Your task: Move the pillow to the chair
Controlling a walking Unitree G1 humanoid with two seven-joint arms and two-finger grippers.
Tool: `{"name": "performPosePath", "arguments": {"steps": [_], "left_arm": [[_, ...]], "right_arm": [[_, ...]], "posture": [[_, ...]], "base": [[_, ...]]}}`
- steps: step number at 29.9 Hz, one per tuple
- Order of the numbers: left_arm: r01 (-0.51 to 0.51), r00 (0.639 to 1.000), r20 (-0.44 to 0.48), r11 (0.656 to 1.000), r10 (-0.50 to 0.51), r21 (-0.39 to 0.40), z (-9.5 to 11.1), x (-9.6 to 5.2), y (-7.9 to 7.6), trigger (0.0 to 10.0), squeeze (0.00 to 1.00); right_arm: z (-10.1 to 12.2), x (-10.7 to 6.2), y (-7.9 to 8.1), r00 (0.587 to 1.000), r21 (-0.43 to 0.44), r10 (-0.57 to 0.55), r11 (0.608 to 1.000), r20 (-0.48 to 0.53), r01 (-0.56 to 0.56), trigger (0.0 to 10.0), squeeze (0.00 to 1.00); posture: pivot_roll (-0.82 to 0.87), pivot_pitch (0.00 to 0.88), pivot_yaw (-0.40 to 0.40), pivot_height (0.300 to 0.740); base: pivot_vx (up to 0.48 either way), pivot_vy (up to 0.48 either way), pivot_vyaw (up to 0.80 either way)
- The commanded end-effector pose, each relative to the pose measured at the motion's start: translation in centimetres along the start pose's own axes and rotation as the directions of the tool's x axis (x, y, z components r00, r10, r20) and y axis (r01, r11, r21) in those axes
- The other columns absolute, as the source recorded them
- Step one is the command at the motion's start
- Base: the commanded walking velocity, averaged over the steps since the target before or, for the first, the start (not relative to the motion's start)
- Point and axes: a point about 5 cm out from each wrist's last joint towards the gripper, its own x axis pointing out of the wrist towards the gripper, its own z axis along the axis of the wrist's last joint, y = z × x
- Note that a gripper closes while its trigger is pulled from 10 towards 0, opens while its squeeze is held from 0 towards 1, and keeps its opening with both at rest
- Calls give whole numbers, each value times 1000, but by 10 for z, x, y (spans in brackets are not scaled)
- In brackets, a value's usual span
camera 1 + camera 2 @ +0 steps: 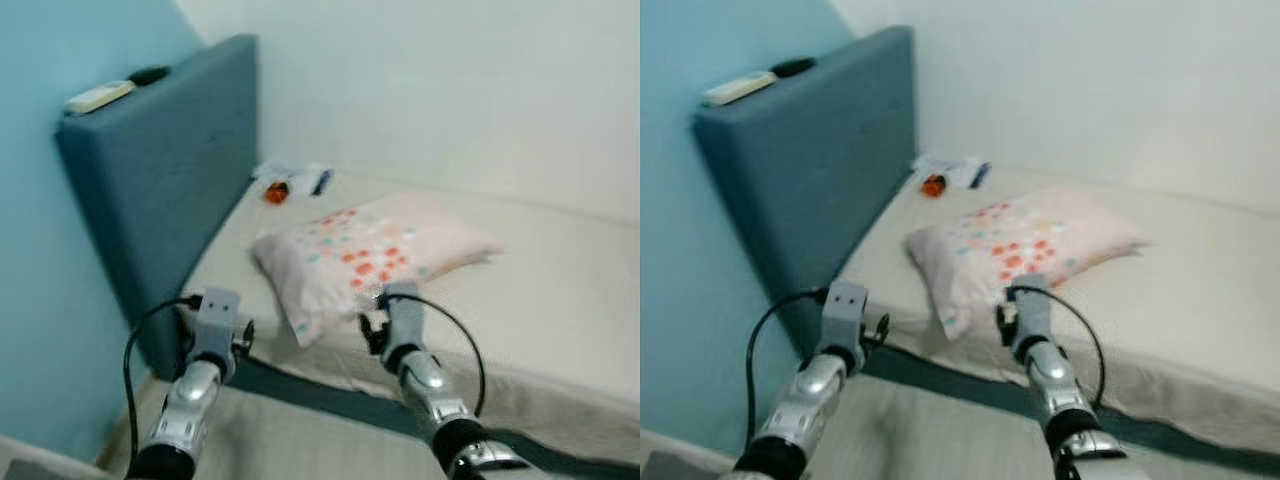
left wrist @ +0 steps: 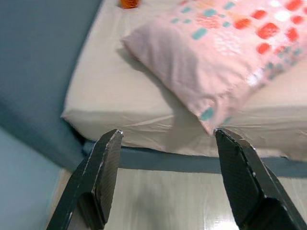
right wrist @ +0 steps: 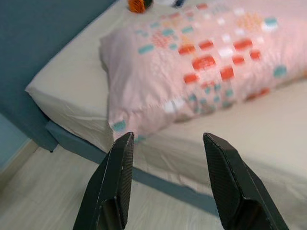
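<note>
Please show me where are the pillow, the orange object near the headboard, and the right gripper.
pillow [image 1: 375, 255]: left eye view, middle of its patterned top.
orange object [image 1: 276, 192]: left eye view, its centre.
right gripper [image 3: 168, 179]: right wrist view, midway between its open fingertips.

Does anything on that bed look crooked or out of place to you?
The pillow lies askew, at an angle across the bed, one corner near the mattress edge rather than against the headboard. Small items, one orange, sit loose by the headboard, and two objects rest on top of it.
</note>
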Motion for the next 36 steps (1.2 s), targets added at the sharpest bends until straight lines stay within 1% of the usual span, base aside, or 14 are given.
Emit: {"name": "performPosePath", "arguments": {"steps": [1,8,10,13,14,15,22,29,36], "left_arm": [[2,1000,-10,1000,-3,-8,-2,-1,0,10000,0],[19,1000,-24,1000,-19,-6,-3,-2,0,10000,0],[31,999,-30,1000,-31,-6,-4,-2,-2,10000,0],[36,999,-32,999,-36,-9,-5,-3,-3,10000,0],[37,998,-40,999,-38,-20,-6,-3,-3,10000,0],[37,998,-42,999,-38,-23,-6,-3,-3,10000,0],[19,999,-35,1000,-19,-25,-5,-3,0,10000,0],[11,1000,-25,999,-12,-35,-2,-2,0,10000,0],[20,1000,6,997,-20,-78,3,-1,-2,10000,0]], "right_arm": [[-1,-1,-2,1000,-7,-5,1000,-11,5,10000,0],[-2,-1,-4,1000,0,-11,1000,-16,11,10000,0],[-3,-1,-5,1000,21,-19,1000,-17,19,10000,0],[-3,-1,-5,1000,26,-22,999,-16,22,10000,0],[-3,-1,-5,1000,25,-24,999,-16,24,10000,0],[-2,-1,-5,1000,25,-25,999,-15,26,10000,0],[-2,-1,-5,999,27,-31,999,-14,31,10000,0],[0,-1,-5,999,13,-32,999,-6,33,10000,0],[1,0,-7,999,7,-35,999,-6,35,10000,0]], "posture": [[-2,0,-49,740],[0,0,-44,740],[0,0,-44,740],[0,0,-44,740],[0,0,-44,740],[-1,0,-34,740],[-2,0,-36,740],[-6,0,-36,740],[-8,0,-39,740]], "base": [[0,0,-800],[0,0,-800],[0,0,-800],[0,0,-800],[0,0,-800],[0,0,-800],[0,0,-779],[0,0,0],[0,0,0]]}}
